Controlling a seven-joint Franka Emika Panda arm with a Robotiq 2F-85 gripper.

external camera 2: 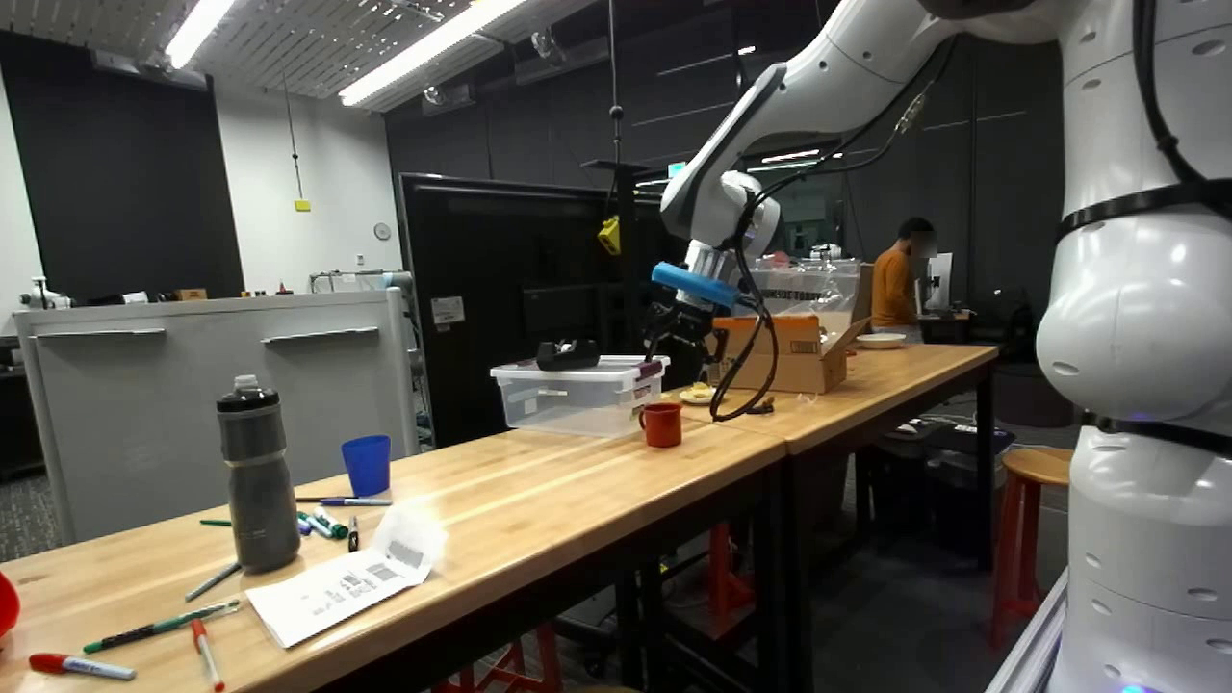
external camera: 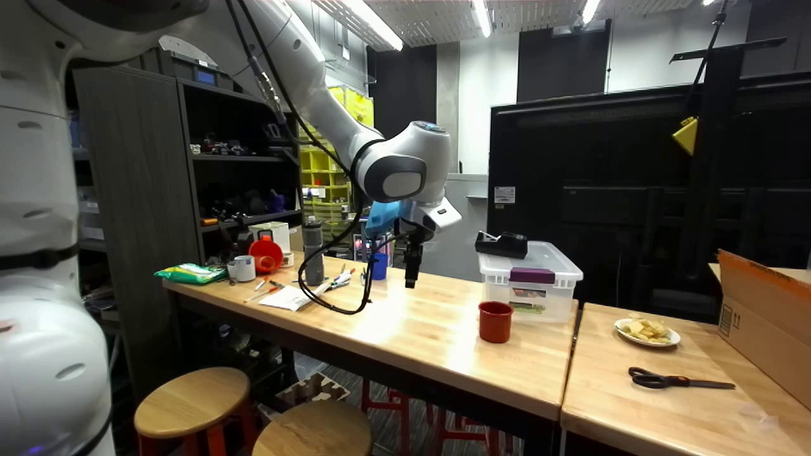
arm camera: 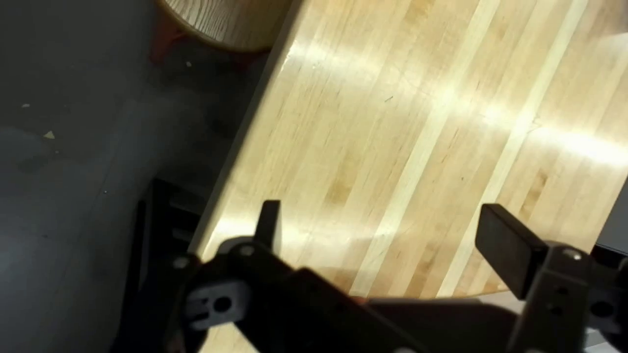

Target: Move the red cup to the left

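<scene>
The red cup stands upright on the wooden table, in front of the white storage box. It also shows in an exterior view, with what looks like a small handle on its side. My gripper hangs above the table, apart from the cup. In an exterior view the gripper appears above the cup. In the wrist view the gripper has its fingers wide apart, with only bare table between them. A small reddish patch shows behind the gripper's body; I cannot tell if it is the cup.
The lidded clear storage box bears a black tape dispenser. A blue cup, grey bottle, paper and several pens lie along the table. Scissors and a chip plate are on the adjoining table.
</scene>
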